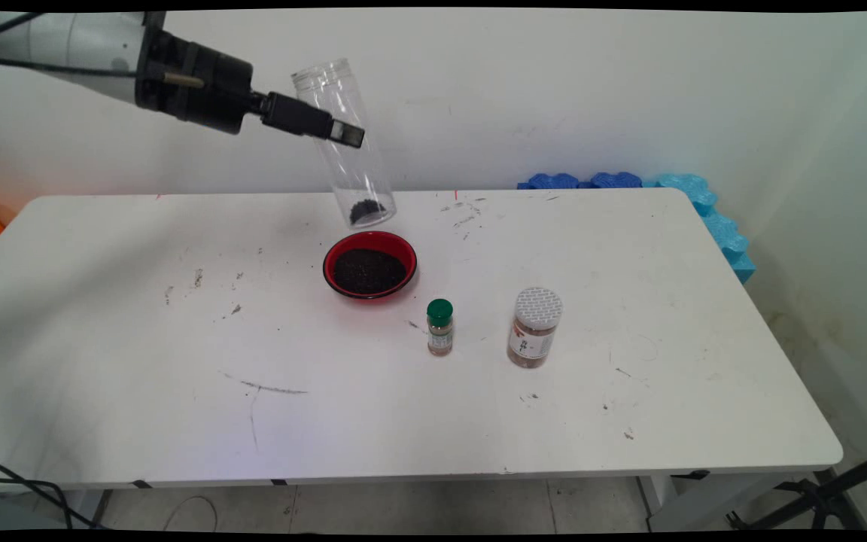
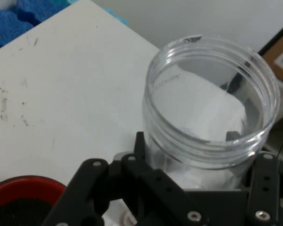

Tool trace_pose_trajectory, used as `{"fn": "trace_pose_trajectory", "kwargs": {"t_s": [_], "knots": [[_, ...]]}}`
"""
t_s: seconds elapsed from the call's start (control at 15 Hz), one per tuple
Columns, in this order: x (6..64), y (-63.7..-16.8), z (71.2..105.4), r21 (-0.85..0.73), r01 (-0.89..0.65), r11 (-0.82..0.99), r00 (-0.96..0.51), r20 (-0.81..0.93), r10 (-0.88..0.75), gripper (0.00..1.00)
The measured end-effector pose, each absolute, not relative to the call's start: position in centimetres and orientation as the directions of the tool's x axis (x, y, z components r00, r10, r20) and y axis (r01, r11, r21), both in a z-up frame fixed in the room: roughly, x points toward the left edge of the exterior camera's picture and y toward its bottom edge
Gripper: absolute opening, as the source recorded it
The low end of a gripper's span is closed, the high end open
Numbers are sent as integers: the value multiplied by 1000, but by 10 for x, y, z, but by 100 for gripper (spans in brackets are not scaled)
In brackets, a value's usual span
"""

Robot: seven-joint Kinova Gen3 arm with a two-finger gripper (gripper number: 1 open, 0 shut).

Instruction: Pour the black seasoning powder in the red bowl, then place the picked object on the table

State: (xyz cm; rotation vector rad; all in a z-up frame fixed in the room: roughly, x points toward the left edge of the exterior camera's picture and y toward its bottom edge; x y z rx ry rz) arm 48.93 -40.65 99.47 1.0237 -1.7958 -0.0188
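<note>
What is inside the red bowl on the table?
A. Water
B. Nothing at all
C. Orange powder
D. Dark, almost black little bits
D. The red bowl holds a heap of dark, nearly black grains, and a little of the same dark stuff sits at the bottom of the clear jar that the gripper holds tilted above it.

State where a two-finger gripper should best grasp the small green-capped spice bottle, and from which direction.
Grip the small green-capped spice bottle across its cylindrical body, just under the cap, coming from above. It stands upright, apart from the red bowl and the grey-lidded jar, so both sides seem free.
</note>
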Motion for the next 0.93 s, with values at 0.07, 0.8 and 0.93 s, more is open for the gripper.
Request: {"fn": "trace_pose_trajectory", "kwargs": {"t_s": [0.07, 0.8, 0.93], "knots": [[488, -404, 995, 431, -627, 649, -129, 764, -632, 0], [468, -351, 963, 139, -559, 818, -426, 798, -426, 0], [463, -344, 953, 118, -556, 823, -453, 787, -419, 0]]}}
